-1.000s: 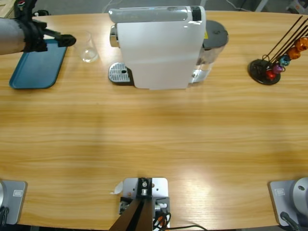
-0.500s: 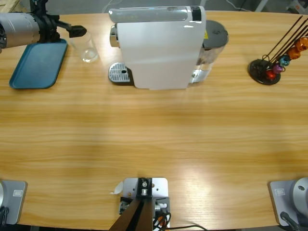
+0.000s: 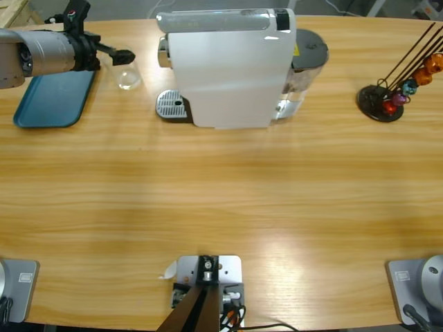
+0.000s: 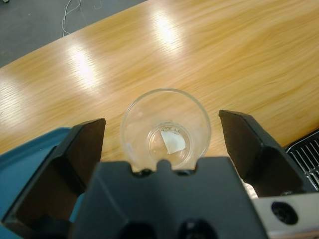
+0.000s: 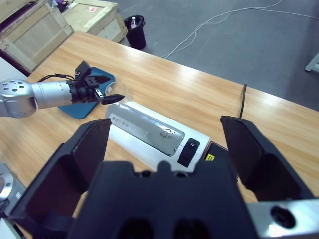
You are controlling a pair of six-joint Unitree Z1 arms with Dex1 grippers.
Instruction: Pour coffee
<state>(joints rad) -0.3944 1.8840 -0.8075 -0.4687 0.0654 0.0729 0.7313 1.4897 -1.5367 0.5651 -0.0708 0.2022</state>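
Observation:
A clear empty glass (image 4: 166, 129) stands upright on the wooden table, just left of the white coffee machine (image 3: 228, 69). In the left wrist view it sits between the two jaws of my left gripper (image 4: 162, 124), which is open, with a gap on each side. From above, my left gripper (image 3: 124, 57) reaches in from the upper left, over the glass (image 3: 129, 77). My right gripper (image 5: 164, 124) is open and holds nothing; it hangs high over the table, looking down on the coffee machine (image 5: 149, 132). It does not show in the high view.
A blue tray (image 3: 52, 93) lies left of the glass, under the left arm. The machine's metal drip grate (image 3: 173, 106) faces the glass. A rack of coloured capsules (image 3: 394, 90) stands at the far right.
The left arm has swung right, still over the back of the blue tray, and its open jaws now stand around the glass. The glass has not moved.

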